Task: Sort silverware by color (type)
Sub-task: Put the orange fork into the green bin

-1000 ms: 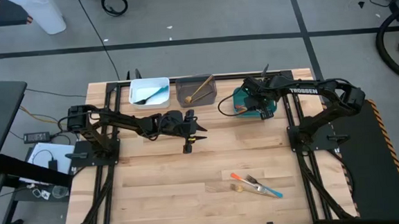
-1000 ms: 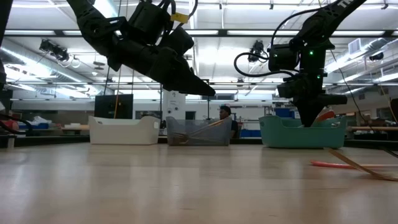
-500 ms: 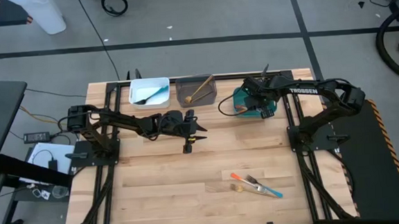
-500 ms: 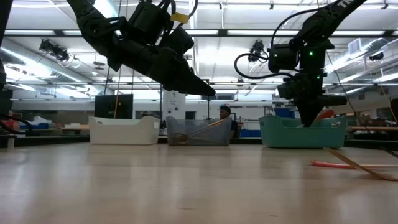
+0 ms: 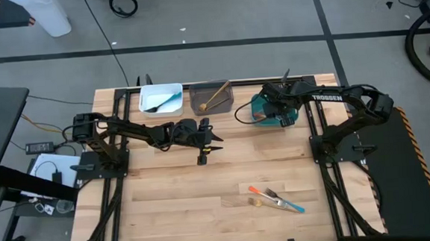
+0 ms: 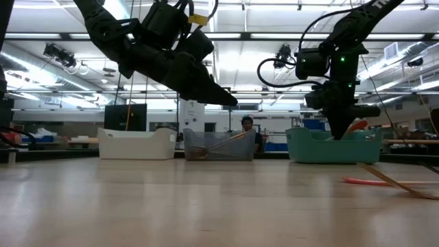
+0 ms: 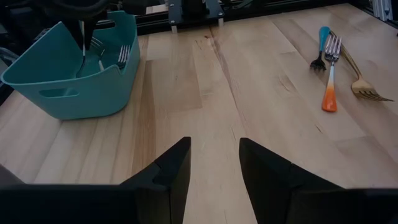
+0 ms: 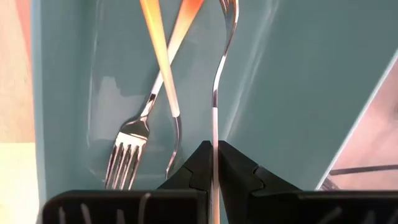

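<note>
Wooden table [image 5: 175, 205] – three bins at the far edge, forks [image 5: 276, 200] loose near front; left gripper [image 5: 204, 145] apart, right gripper [image 5: 275, 117] clamped on fork [image 8: 216, 112] in teal bin [image 5: 257, 104].

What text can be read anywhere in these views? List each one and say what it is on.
"TROSSEN": white letters on the right arm, high view.
Yellow tag on the left arm, low view: too small to read.
Signs in the room behind the table, low view: too blurred to read.
No text on the bins or forks.
</note>
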